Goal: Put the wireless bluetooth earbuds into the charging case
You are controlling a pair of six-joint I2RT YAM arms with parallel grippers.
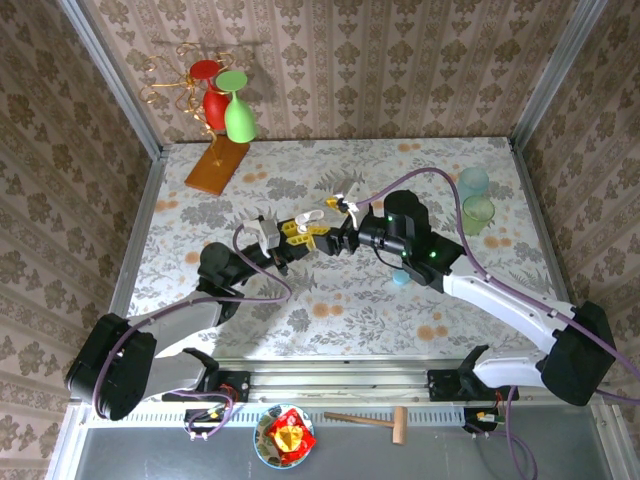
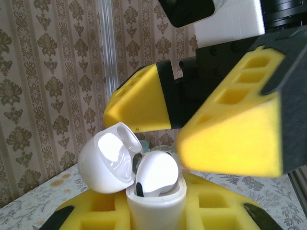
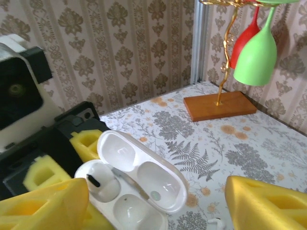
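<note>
Left gripper (image 2: 156,218) clamped on charging case (image 2: 156,201), lid (image 3: 139,170) hinged open. One earbud (image 2: 156,173) seated in its well; neighbouring well (image 3: 128,210) empty. Right gripper (image 3: 156,203) spread wide just above case, holding nothing. Small white bit (image 3: 216,223) on table (image 3: 249,143) below, possibly second earbud; cannot tell. Likely next: fetch it. Keep case steady. Pinch bud by body, stem down. Line up over empty well. Let go only once seated. Avoid nudging seated earbud or lid.
</note>
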